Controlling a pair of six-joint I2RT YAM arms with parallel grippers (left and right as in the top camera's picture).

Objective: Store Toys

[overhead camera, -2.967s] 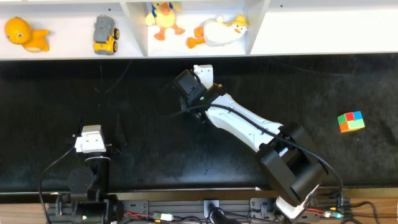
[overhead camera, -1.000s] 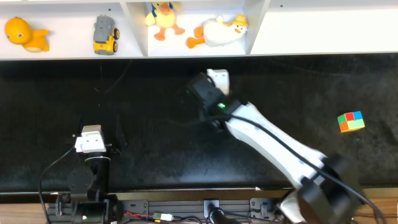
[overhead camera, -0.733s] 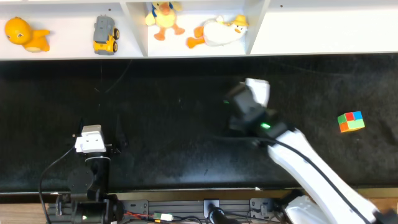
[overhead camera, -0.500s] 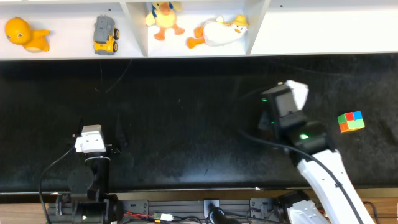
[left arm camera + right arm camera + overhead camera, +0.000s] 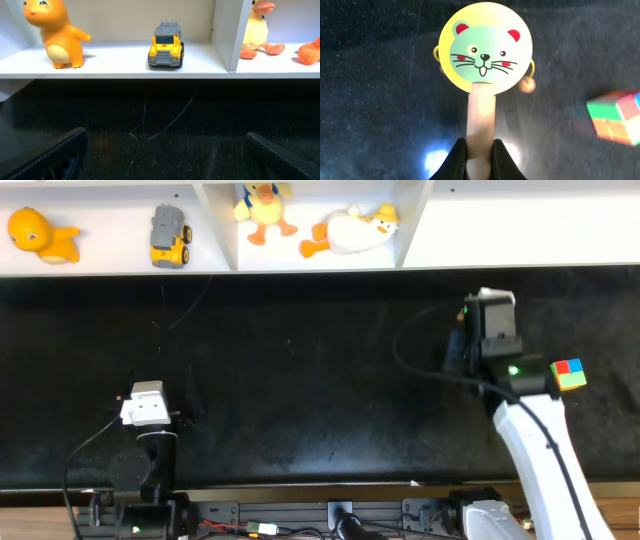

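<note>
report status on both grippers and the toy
Right gripper shut on cat-face drum, above the mat. Left gripper open, facing the shelf. Colour cube nearby, not blocking.

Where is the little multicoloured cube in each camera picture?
Top view: the coloured cube lies on the black mat, far right, partly hidden by the right arm.
Right wrist view: the coloured cube lies on the mat to one side of the cat-face rattle held by the right end effector.
Left wrist view: faces the white shelf across the mat.
Shared landmark: the black mat.
</note>
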